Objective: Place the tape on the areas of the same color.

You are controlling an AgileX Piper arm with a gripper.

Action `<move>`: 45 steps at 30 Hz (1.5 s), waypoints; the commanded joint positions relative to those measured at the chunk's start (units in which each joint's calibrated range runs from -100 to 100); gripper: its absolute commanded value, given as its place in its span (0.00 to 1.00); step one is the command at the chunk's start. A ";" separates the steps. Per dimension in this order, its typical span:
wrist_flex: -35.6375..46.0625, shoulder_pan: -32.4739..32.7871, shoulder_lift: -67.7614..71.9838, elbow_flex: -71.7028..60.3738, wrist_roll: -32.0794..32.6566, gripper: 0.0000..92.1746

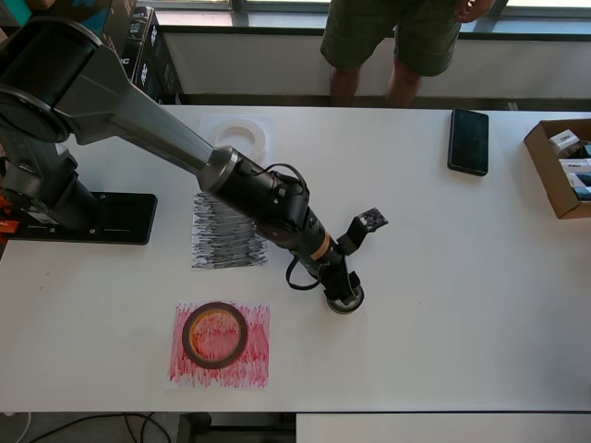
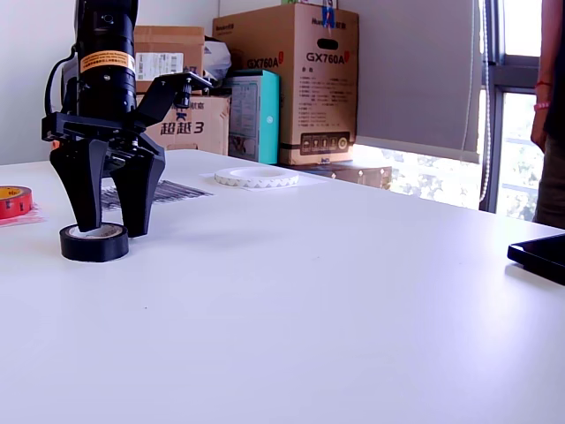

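The small black roll (image 1: 346, 298) (image 2: 94, 242) lies flat on the bare white table, right of all three sheets in the overhead view. My gripper (image 1: 344, 293) (image 2: 112, 228) points down onto it at a slant, jaws apart: one finger stands inside the core, the other outside the wall. The roll rests on the table. The red roll (image 1: 214, 334) (image 2: 13, 201) lies on the red-scribbled sheet (image 1: 254, 355). The white ring (image 1: 242, 135) (image 2: 259, 177) lies on the plain white sheet (image 1: 211, 125). The black-scribbled sheet (image 1: 226, 235) (image 2: 177, 190) is bare.
A black phone (image 1: 468, 140) (image 2: 540, 256) lies at the far right of the table. An open cardboard box (image 1: 545, 161) sits at the right edge. A person (image 1: 392, 41) stands behind the table. The arm's base (image 1: 83, 217) is at the left. Stacked cartons (image 2: 300, 84) stand behind.
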 commanded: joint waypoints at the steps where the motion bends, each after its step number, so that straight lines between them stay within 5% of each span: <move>1: 0.10 -0.10 -0.11 -0.14 -0.10 0.78; 13: 0.19 -0.25 -0.11 0.40 0.48 0.49; 36: 0.78 -0.25 2.32 1.13 0.56 0.46; 42: 0.78 -0.17 1.95 1.13 0.56 0.17; 45: 0.70 -0.17 1.85 1.13 0.80 0.12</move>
